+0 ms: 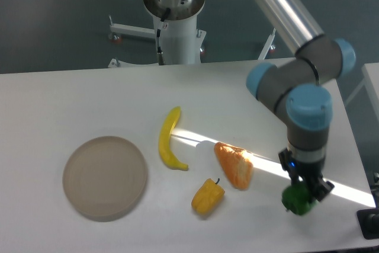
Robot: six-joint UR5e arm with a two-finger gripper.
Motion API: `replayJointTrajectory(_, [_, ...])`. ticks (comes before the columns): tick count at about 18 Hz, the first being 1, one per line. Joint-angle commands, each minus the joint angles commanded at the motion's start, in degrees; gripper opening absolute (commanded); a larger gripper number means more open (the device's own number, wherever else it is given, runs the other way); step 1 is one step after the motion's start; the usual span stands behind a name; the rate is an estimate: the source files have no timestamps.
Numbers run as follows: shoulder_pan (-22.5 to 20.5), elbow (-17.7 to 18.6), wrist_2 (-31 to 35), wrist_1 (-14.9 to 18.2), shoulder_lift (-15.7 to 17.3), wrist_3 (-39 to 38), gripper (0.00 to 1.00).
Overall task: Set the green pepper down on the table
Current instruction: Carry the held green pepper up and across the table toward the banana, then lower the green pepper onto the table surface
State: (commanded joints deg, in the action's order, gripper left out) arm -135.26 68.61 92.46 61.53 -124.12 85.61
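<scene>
The green pepper (298,201) is a small glossy dark-green lump at the right front of the white table (71,99). My gripper (304,190) points down and is shut on the green pepper's top. The pepper sits at or just above the tabletop; I cannot tell if it touches. The fingers are mostly hidden by the wrist and the pepper.
A round beige plate (105,176) lies at the front left. A banana (169,139), an orange bread-like piece (234,165) and a yellow pepper (208,197) lie in the middle. The arm's base (176,22) stands behind the table. A dark object (370,224) is at the right edge.
</scene>
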Motion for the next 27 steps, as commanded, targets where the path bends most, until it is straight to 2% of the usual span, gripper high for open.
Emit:
replayJointTrajectory(2, [-0.17, 4.40, -0.17, -0.26, 3.08, 0.00, 0.33])
replayJointTrajectory(5, [-0.62, 9.15, -1.75, -0.09, 6.95, 0.09, 0.33])
replayJointTrajectory(10, [-2.37, 20.40, -2.29, -0.88, 13.19, 3.07, 0.32])
replayJointTrajectory(14, [-2.55, 26.39, -2.29, -1.32, 17.24, 3.78, 0.32])
replayJointTrajectory(17, [-2.46, 28.58, -2.37, -1.50, 17.68, 3.61, 0.32])
replayJointTrajectory(23, [-2.20, 32.98, -5.09, -4.57, 17.25, 2.90, 0.32])
replayJointTrajectory(27, [-2.29, 33.78, -5.54, -5.89, 16.63, 3.08, 0.32])
